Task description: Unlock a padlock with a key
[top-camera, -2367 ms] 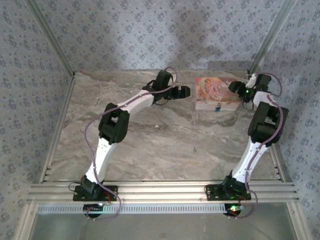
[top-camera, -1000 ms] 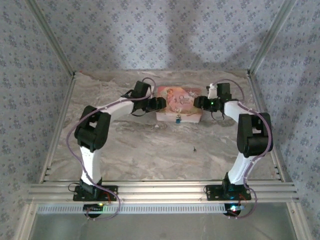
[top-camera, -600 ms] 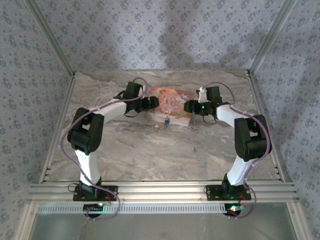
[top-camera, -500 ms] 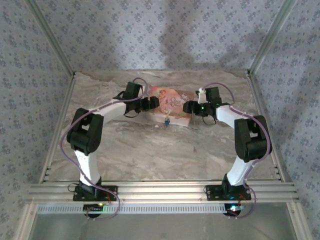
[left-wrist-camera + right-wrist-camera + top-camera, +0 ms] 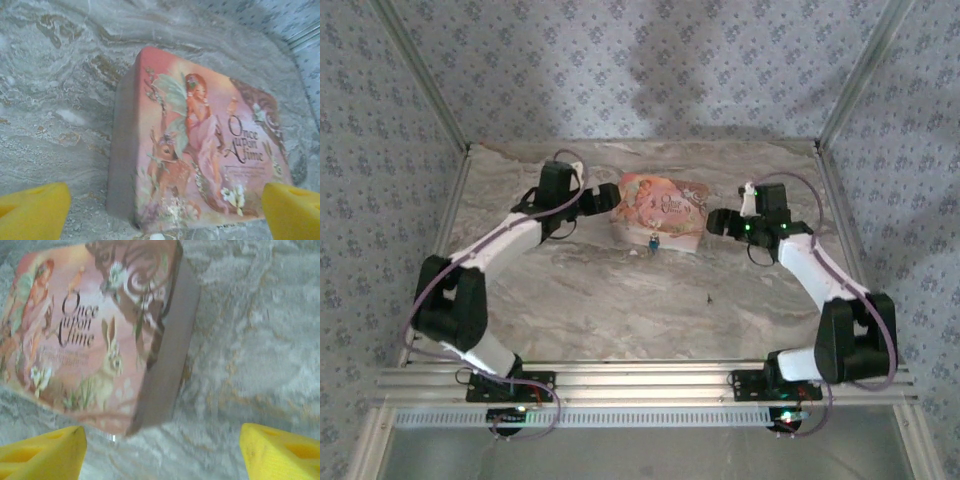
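**Both grippers spread and empty, flanking the box; lock at its near edge, key apart on the table**

Top external: pink box (image 5: 661, 210) lies flat on the marbled table (image 5: 620, 300), toward the far side. The padlock (image 5: 653, 246) shows as one small speck, yellowish over blue, against the box's near edge; the key is a separate small dark mark on the table. Left gripper (image 5: 603, 200) is just off the box's left end, right gripper (image 5: 717, 222) just off its right end. The speck lies between them and nearer the arm bases than either. Neither arm is clearly the closer one, as I judge it. The speck is too small to give the lock's long axis.

Left wrist: left gripper (image 5: 160, 210) has yellow fingertips (image 5: 31, 210) far apart at the bottom corners, nothing between them but the box lid below. A pale scrap (image 5: 157, 236) at the bottom edge is cut off and cannot be identified.

Right wrist: right gripper (image 5: 160, 452) likewise spread wide, holding nothing. The box's right end faces it. A small glint (image 5: 113, 438) under the box corner may be lock hardware, but it is too blurred to say.
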Robot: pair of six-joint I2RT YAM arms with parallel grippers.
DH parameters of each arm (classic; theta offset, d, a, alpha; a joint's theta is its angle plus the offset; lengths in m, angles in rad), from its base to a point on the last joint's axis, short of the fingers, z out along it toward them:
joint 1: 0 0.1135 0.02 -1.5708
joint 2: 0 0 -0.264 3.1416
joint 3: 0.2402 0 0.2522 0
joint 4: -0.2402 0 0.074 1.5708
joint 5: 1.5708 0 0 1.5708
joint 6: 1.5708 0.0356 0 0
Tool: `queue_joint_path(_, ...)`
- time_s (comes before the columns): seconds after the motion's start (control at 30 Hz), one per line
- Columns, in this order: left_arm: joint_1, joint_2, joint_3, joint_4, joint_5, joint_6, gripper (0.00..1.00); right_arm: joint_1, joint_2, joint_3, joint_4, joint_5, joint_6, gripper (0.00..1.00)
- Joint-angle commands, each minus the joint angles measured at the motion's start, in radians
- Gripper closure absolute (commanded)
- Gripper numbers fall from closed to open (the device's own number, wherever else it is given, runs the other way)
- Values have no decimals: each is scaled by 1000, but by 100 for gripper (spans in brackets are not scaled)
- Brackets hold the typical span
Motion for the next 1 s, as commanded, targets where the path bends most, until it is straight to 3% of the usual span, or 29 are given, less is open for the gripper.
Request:
queue_joint_path(0.0,-15,-99,-116,72,-9,-36,2,20,-108,-82,-177,17,46,20)
queue_joint_path(0.2,-51,-254,-311,167,-55,-106,2,58,-241,-193,-353,18,125,25)
queue_joint_path(0.37,-72,-300,-374,187,-82,-119,2,95,-274,-302,-357,-29,213,31)
queue_joint_path(0.53,-73,-292,-378,184,-96,-104,2,138,-223,-344,-287,-85,257,40)
queue_joint_path(0.97,-72,-303,-387,179,-97,-98,2,190,-63,-285,-191,-31,270,55)
